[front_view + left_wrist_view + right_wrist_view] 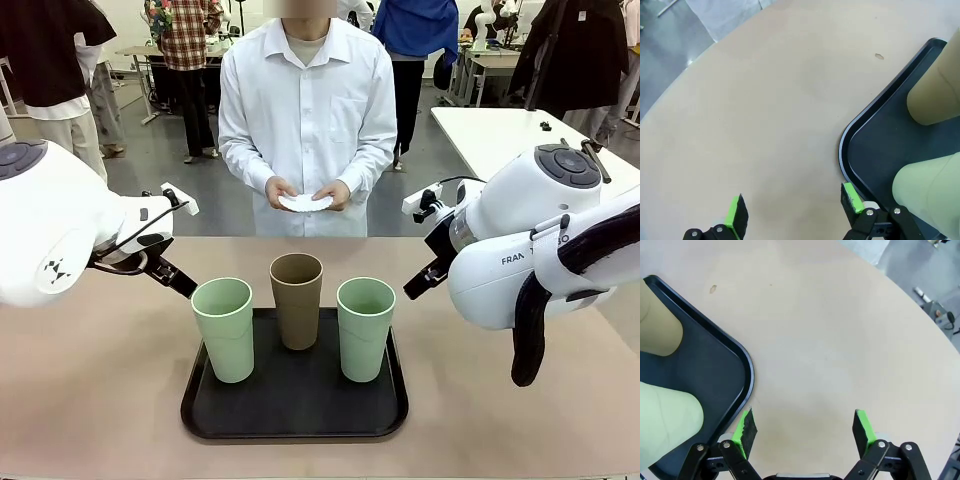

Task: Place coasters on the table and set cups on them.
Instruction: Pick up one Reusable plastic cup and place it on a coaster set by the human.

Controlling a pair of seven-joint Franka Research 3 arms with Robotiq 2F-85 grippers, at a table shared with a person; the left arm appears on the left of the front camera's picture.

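Three cups stand upright on a black tray (295,415): a pale green cup (223,330) on the left, a brown cup (297,300) behind the middle, and another pale green cup (365,330) on the right. Across the table (90,390), a person holds the white coasters (305,203) in both hands at waist height. My left gripper (173,276) hovers open just left of the tray, its pads (850,196) beside the tray corner (847,145). To the right of the tray my right gripper (424,279) is open as well, over bare tabletop (840,340).
In the left wrist view the brown cup (935,100) and a green cup (925,185) stand close to the right. The right wrist view has the tray rim (747,375) and a green cup (665,420) at its left. A white table (500,130) stands back right.
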